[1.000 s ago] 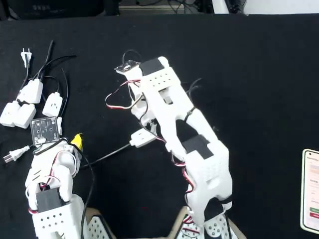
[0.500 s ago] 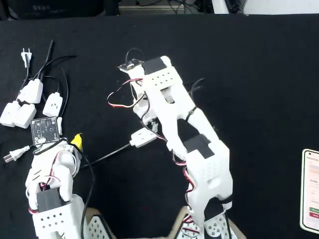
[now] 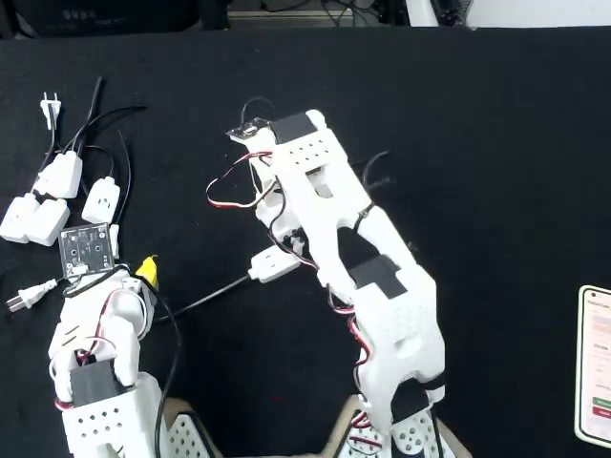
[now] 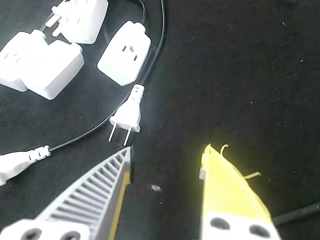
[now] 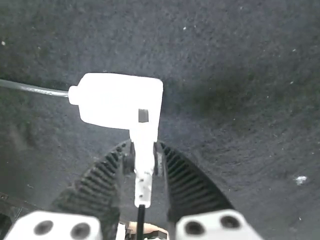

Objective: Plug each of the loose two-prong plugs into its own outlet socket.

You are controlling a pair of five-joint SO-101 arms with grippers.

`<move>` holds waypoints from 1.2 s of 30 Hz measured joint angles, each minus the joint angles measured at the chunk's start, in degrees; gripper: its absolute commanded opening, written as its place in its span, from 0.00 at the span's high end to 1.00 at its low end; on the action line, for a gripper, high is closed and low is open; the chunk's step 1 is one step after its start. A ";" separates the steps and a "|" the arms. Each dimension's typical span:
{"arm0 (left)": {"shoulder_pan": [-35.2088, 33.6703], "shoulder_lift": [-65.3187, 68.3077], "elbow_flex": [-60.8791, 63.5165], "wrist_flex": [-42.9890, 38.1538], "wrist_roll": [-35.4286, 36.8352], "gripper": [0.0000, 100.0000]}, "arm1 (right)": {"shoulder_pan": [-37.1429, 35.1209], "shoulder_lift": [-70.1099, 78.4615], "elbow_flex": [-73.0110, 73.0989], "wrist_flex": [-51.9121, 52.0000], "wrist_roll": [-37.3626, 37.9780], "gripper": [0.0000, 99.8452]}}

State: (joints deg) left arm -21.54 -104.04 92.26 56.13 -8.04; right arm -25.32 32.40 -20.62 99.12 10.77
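My right gripper (image 5: 144, 149) is shut on a narrow white plug (image 5: 144, 172) whose front end sits in a white outlet socket (image 5: 120, 105) on the black table. From above, that socket (image 3: 273, 264) lies at mid-table under the right gripper (image 3: 291, 250), its black cable running left. My left gripper (image 4: 167, 150) is open above the cloth, with a loose two-prong plug (image 4: 125, 116) just beyond its grey finger. A free socket (image 4: 124, 52) lies past that plug. The left gripper (image 3: 132, 267) is at the table's left side.
Several white sockets (image 3: 57, 176) and adapters (image 3: 33, 218) cluster at the far left with tangled black cables. Another loose plug (image 3: 48, 107) lies at the back left and one more (image 3: 27, 296) by the left edge. A phone (image 3: 597, 363) rests at the right edge.
The right arm's wrist has shifted slightly to the right; the socket under it has stayed put. The left arm has not moved.
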 measured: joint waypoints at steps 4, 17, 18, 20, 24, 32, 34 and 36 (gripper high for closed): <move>0.00 0.00 0.00 0.00 0.00 0.77 | 0.00 0.44 -0.09 0.09 0.00 0.99; -0.26 0.00 0.00 0.00 0.00 0.77 | 0.00 2.20 -5.54 0.09 1.76 0.99; -0.26 0.00 0.00 0.00 0.00 0.77 | 0.00 2.20 -5.54 0.09 1.85 0.99; -0.26 0.00 0.00 0.00 0.00 0.77 | 0.00 2.90 -5.54 0.09 2.20 0.99; -0.26 0.00 0.00 0.00 0.00 0.77 | 0.09 3.43 -5.71 0.18 3.96 0.99; -0.26 0.00 0.00 0.00 0.00 0.77 | 0.09 -2.37 3.78 0.18 5.89 0.99; -0.26 0.00 0.00 0.00 0.00 0.77 | -0.70 -4.92 7.03 0.18 6.42 0.99; -0.26 0.00 0.00 0.00 0.00 0.77 | -1.85 -7.38 9.67 0.18 6.68 0.99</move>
State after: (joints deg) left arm -21.80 -104.04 92.26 56.13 -8.04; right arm -27.16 25.01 -10.95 99.30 17.45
